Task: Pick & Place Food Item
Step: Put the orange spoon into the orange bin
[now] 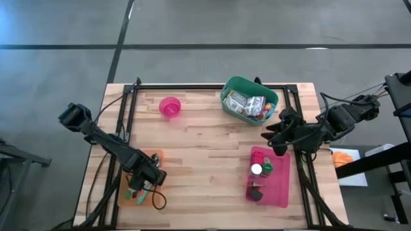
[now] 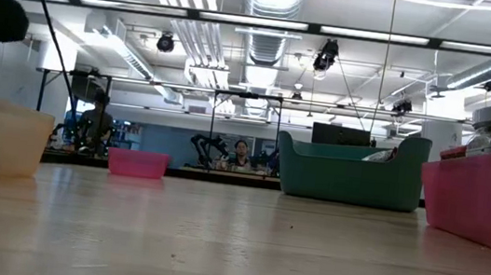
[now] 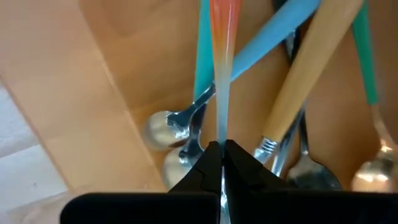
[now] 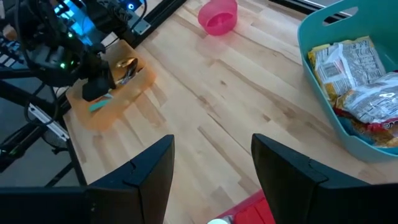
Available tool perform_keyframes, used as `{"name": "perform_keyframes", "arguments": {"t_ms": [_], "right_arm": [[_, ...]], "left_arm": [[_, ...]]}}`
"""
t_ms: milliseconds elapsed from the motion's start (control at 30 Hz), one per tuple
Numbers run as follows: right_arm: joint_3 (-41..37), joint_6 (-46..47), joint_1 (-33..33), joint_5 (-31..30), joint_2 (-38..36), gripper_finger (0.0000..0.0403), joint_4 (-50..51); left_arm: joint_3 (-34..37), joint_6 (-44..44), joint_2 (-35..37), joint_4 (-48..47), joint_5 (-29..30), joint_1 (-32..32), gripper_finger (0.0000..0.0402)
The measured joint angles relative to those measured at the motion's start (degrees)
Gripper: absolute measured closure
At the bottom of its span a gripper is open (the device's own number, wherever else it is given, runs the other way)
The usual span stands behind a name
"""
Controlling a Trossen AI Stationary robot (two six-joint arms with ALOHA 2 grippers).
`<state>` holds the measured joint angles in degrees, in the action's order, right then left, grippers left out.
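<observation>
An orange bin [image 1: 130,192] at the table's near left holds several utensils. My left gripper [image 1: 144,178] is down in it, shut on an orange-handled utensil [image 3: 222,37]. Around that utensil lie blue-handled spoons [image 3: 199,93] and a wooden-handled utensil [image 3: 311,68]. A teal bin [image 1: 249,101] with food packets [image 4: 354,68] stands at the far right. A pink tray [image 1: 277,183] holding a few items lies at the near right. My right gripper [image 1: 275,136] is open and empty, between the teal bin and the pink tray; its own view [image 4: 211,180] shows bare table under it. My left gripper pinches the orange-handled utensil between its two fingers [image 3: 205,168], on the pale part of the handle [image 3: 221,127] below the orange end. The fingers point down into the bin, and the handle runs on away from them over the other utensils. Whether it is lifted does not show.
A pink bowl [image 1: 170,107] stands at the far left of the table. Black frame rails [image 1: 212,86] run along the far edge and both sides. Bare wood [image 1: 205,160] lies in the middle. People and equipment show in the room beyond, in the low view [image 2: 97,124].
</observation>
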<state>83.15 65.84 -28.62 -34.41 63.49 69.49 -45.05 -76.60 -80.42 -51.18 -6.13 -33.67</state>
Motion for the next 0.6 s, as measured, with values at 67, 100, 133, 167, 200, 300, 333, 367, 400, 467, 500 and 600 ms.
{"name": "perform_keyframes", "arguments": {"t_ms": [67,100,133,167,200,300,333,367,400,467,500,600], "right_arm": [[0.00,-0.02,0.00,-0.01,0.24,0.0193,0.04],[0.00,-0.02,0.00,0.00,0.39,0.0193,0.06],[0.00,-0.01,0.00,0.02,0.44,0.0193,0.10],[0.00,-0.04,0.00,0.01,0.45,0.0193,0.13],[0.00,-0.19,0.00,0.02,0.45,0.0193,0.13],[0.00,-0.28,0.00,0.00,0.43,0.0193,0.13],[0.00,-0.38,0.00,-0.02,0.43,0.0193,0.13],[0.00,-0.48,0.00,-0.01,0.43,0.0193,0.13],[0.00,-0.52,0.00,-0.01,0.43,0.0193,0.13],[0.00,-0.78,0.00,-0.02,0.40,0.0193,0.11],[0.00,-0.87,0.00,-0.02,0.40,0.0193,0.11],[0.00,-0.90,0.00,-0.02,0.40,0.0193,0.09]], "left_arm": [[1.18,-0.06,0.00,1.58,-0.04,0.00,0.0401],[1.75,-0.11,0.00,1.99,-0.02,0.00,0.0401],[2.28,-0.11,0.00,2.33,-0.02,0.00,0.0401],[2.76,-0.11,0.00,2.55,0.00,0.00,0.0401],[3.29,-0.11,0.00,2.97,0.02,0.00,0.0401],[4.60,-0.08,0.00,4.36,0.09,0.00,0.0401],[4.90,-0.06,0.00,4.71,0.09,0.00,0.0401],[5.13,0.01,0.00,5.04,0.09,0.00,0.0401],[5.35,0.07,0.00,5.30,0.09,0.00,0.0401],[5.69,0.09,0.00,5.97,0.10,0.00,0.0401],[5.82,0.09,0.00,6.37,0.11,0.00,0.0401],[6.02,0.09,0.00,6.67,0.11,0.00,0.0401]]}}
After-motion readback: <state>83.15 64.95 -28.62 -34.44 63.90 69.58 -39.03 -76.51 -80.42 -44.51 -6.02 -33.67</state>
